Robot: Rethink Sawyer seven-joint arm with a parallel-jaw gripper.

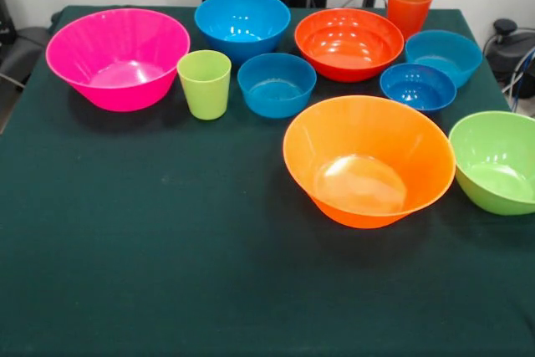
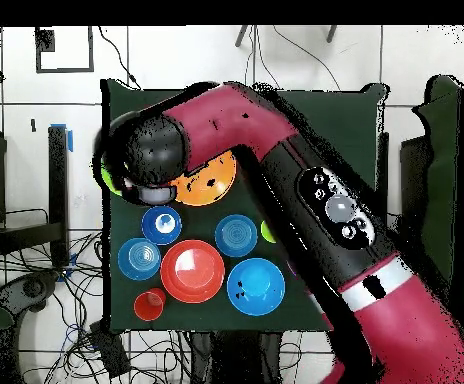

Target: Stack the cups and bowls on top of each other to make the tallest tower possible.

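Nothing is stacked yet; every piece sits apart and upright on the dark green worktop, so the task looks to be at its very start, with the first pick not yet made.

In the front view the large orange bowl stands nearest, mouth up and tilted a little; the green bowl is just beside it at the worktop's edge; the pink bowl is well apart on the other side. Between them sit the green cup, a small blue bowl, the medium blue bowl, the red bowl, two more small blue bowls, and the orange cup at the far edge.

The arm reaches across the worktop in the overhead view, its black head above the orange bowl's side; the end effector is hidden beneath it and absent from the front view, so I cannot tell whether it is released or clenched.

My judgement: the next move calls for a wide base, likely the orange bowl turned over, which needs a rim grip and a flip; its glossy wall may slip.

Around the worktop: pale floor, loose cables, dark chairs at the sides.
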